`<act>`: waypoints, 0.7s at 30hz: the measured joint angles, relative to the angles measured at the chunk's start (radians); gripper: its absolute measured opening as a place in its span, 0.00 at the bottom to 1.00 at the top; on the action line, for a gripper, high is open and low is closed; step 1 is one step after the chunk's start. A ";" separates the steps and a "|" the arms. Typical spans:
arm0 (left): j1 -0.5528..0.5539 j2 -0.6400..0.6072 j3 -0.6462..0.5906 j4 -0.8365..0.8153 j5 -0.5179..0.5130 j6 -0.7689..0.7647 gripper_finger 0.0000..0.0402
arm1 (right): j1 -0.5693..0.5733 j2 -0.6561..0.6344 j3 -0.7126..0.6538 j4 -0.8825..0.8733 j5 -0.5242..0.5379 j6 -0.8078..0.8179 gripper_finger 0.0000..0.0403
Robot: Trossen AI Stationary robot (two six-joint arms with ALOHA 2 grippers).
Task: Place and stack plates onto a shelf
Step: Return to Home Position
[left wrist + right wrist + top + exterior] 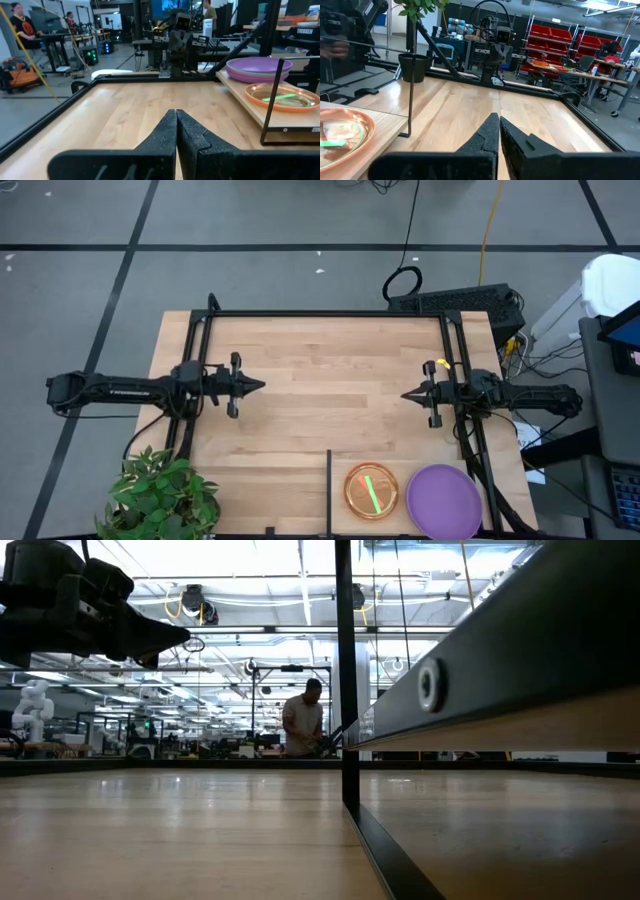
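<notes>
A purple plate [444, 500] and a translucent orange plate [371, 491] with a green piece in it lie side by side on the shelf [400, 470] at the table's near right, right of the black divider bar [329, 490]. In the left wrist view the purple plate [257, 68] looks like a stack of two, and the orange plate [282, 96] lies beside it. My left gripper [262, 386] is shut and empty at the table's left, pointing level toward the right. My right gripper [404, 393] is shut and empty at the right, pointing left.
A potted plant [160, 495] stands at the table's near left corner. A black frame [325, 314] runs along the far edge and both sides. Bare wood lies between the two grippers. People stand in the room beyond the table.
</notes>
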 joint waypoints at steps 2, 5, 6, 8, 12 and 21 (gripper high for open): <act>0.007 -0.030 0.000 -0.038 0.000 -0.012 0.00 | 0.000 0.000 0.000 0.005 0.000 -0.002 0.00; 0.013 -0.077 0.000 -0.087 0.000 -0.024 0.00 | 0.000 0.000 0.000 0.006 0.000 -0.002 0.00; 0.016 -0.093 0.000 -0.100 0.000 -0.030 0.00 | 0.000 0.000 0.000 0.006 0.000 -0.002 0.00; 0.017 -0.127 0.000 -0.121 0.000 -0.041 0.00 | 0.000 0.000 0.000 0.007 0.000 -0.002 0.00; 0.017 -0.196 0.000 -0.187 -0.008 -0.059 0.00 | 0.000 0.000 0.000 0.007 0.000 -0.002 0.00; 0.017 -0.345 0.000 -0.369 -0.141 -0.051 0.00 | 0.000 0.000 0.000 0.008 0.001 -0.002 0.00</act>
